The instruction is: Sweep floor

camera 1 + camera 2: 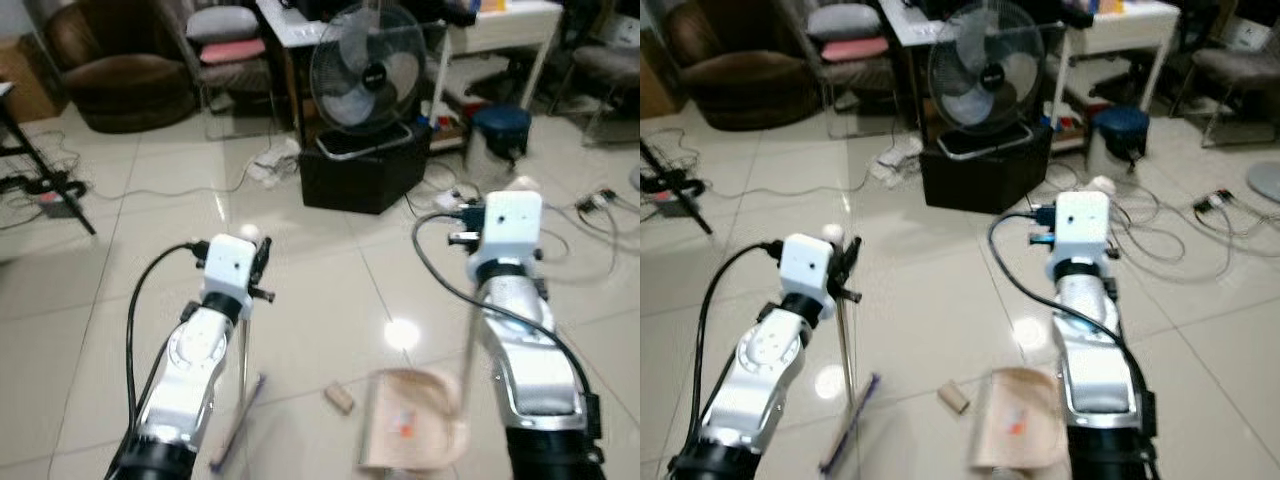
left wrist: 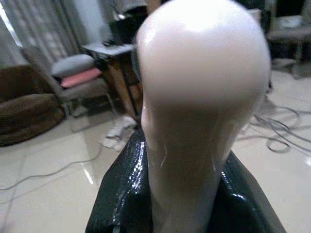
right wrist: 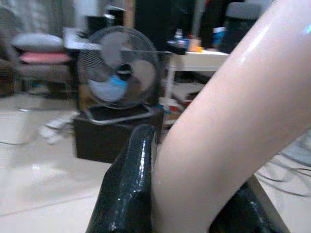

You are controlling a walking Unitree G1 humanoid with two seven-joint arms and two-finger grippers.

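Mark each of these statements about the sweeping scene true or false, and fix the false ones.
1. The left gripper is shut on the broom handle. True.
2. The dustpan lies on the floor between the two arms. True.
3. The fan stands on the white desk. False: it stands on a black box on the floor.
4. The small brown scrap is inside the dustpan. False: it lies on the tiles beside it.
5. The right gripper is open and free. False: it is shut on the dustpan handle.
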